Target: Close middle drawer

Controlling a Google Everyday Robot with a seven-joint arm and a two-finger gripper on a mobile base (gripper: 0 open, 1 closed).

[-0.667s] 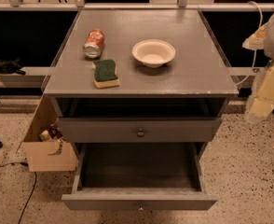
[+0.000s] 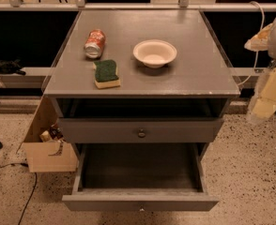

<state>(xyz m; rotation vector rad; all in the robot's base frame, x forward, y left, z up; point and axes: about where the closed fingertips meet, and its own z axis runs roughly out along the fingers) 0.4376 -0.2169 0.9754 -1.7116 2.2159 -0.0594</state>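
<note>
Bench point(image 2: 194, 78) carries bowl point(image 2: 154, 53), sponge point(image 2: 106, 72), can point(image 2: 95, 43). Drawer point(image 2: 140, 203) low at front, pulled far out, empty. Gripper point(image 2: 262, 104) at far right, well apart from drawer; we cannot tell its state. Risk, we judge: off-centre push skews drawer, jams it; arm may clip bench corner. Can label unreadable.

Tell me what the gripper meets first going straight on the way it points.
Probably the floor. The gripper, at the right edge beside the cabinet, points down, and its line seems to fall right of the open middle drawer, though depth is unclear.
</note>
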